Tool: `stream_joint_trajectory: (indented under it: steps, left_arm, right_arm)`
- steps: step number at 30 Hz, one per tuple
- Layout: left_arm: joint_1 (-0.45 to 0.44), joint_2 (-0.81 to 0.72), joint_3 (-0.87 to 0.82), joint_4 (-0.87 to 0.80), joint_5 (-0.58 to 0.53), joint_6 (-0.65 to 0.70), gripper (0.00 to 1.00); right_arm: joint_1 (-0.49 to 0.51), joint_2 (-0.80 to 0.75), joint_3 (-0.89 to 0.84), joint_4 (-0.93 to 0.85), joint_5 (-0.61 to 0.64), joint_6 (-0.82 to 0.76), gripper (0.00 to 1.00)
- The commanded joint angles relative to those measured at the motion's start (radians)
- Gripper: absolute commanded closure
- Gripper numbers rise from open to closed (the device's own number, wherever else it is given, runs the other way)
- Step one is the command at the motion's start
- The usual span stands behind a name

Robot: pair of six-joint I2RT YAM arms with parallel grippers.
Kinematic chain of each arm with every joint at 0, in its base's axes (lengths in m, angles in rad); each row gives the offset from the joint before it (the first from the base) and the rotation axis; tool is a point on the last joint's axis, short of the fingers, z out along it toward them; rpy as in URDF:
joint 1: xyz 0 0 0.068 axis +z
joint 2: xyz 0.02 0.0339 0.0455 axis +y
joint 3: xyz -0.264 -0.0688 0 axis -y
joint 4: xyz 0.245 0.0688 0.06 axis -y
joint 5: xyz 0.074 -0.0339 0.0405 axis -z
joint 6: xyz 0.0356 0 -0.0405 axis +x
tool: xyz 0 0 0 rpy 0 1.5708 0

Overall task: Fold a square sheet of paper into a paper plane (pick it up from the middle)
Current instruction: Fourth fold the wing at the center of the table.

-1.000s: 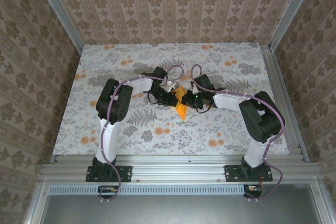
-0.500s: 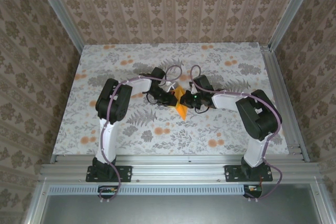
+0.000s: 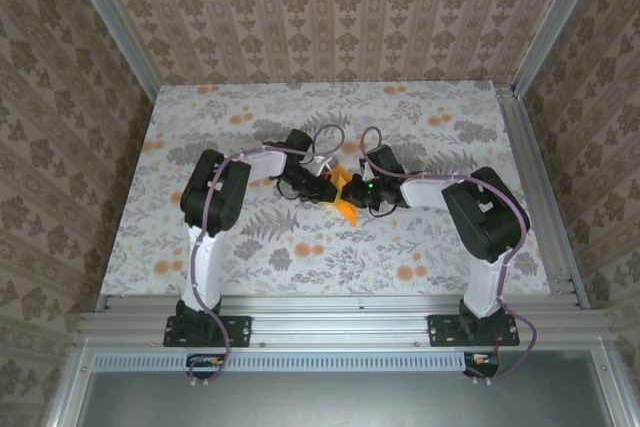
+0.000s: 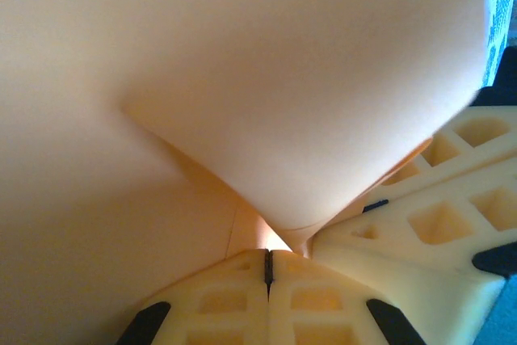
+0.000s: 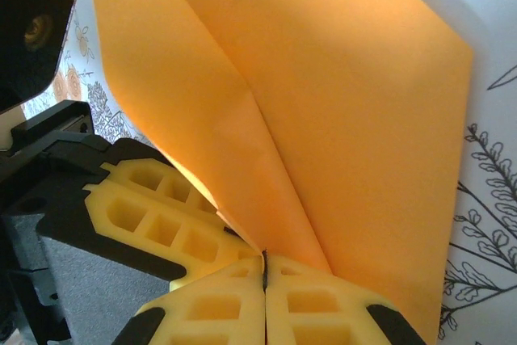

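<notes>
The table point(image 3: 200, 237) wears a pale cloth point(image 3: 440, 257) printed with grey leaves and orange flowers. Brown patterned wallpaper covers the back wall point(image 3: 330, 17) and both side walls point(image 3: 50, 147) (striped, with leafy motifs). Metal rails point(image 3: 330, 325) edge the table; light is soft, even.

The folded bright-orange paper sheet point(image 5: 339, 119) is thin, smooth and matt, with sharp creases, and light glows through it near the fold. The right gripper's pale-yellow fingers point(image 5: 210, 313) are moulded plastic with square waffle recesses and a dull satin finish; the left gripper's matching yellow fingers point(image 4: 226, 305) look the same. The flat floral-printed table cover point(image 3: 420, 247) is matt, whether paper or cloth is unclear. The silver frame rails point(image 3: 340, 322) are brushed metal. The white-and-black arm shells point(image 3: 205, 257) are smooth plastic with a slight sheen
</notes>
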Motion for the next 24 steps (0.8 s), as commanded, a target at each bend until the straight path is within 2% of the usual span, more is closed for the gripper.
stream_joint_trajectory:
  steps: [1,7,15,21,24]
  left_arm:
    - [0.019,0.020,-0.047,-0.042,-0.101,0.003,1.00]
    - [0.026,0.013,-0.058,-0.032,-0.101,0.003,1.00]
    - [0.028,-0.005,-0.097,0.024,-0.101,-0.020,1.00]
    - [0.029,-0.028,-0.121,0.063,-0.104,-0.039,1.00]
    - [0.028,-0.047,-0.139,0.094,-0.102,-0.044,1.00]
  right_arm:
    - [0.006,0.021,0.009,0.031,-0.003,0.020,0.90]
    - [0.006,-0.011,-0.001,0.015,0.022,0.006,0.86]
    - [0.006,-0.062,-0.052,0.099,0.049,0.021,0.80]
    - [0.003,-0.067,-0.092,0.191,0.058,0.058,0.80]
    - [0.003,-0.054,-0.083,0.184,0.058,0.058,0.81]
